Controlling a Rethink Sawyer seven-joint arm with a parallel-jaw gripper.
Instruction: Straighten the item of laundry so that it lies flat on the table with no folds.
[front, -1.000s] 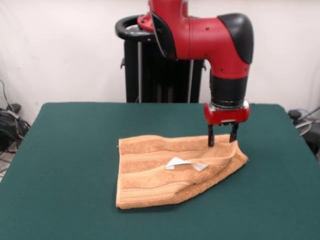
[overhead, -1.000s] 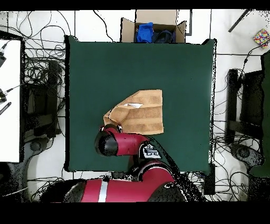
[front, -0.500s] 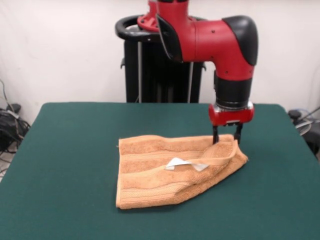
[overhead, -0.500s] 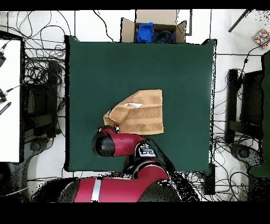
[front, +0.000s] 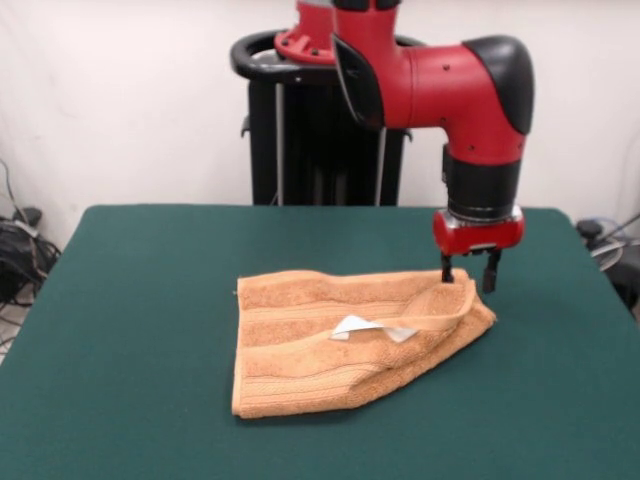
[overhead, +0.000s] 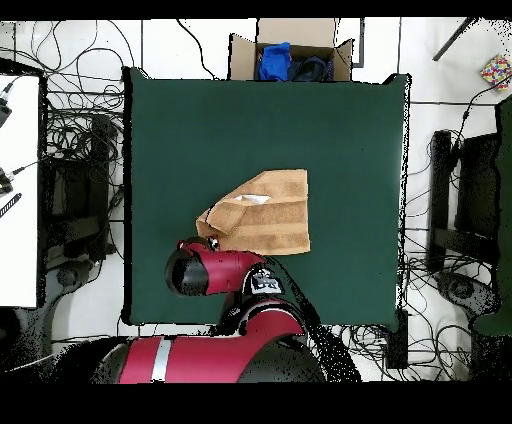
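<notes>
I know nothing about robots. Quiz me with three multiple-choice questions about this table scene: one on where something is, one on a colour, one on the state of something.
1. Where is the end effector?
A. at the towel's folded corner
B. over the bare middle of the table
C. inside the cardboard box

2. What colour is the table?
A. white
B. dark green
C. red

3. How does the towel lie?
A. rolled up
B. flat and smooth
C. partly folded over

Answers: 1 A, it hangs at the raised corner in the front view. 2 B, green cloth covers it. 3 C, one side doubles over, with the white tag showing.
</notes>
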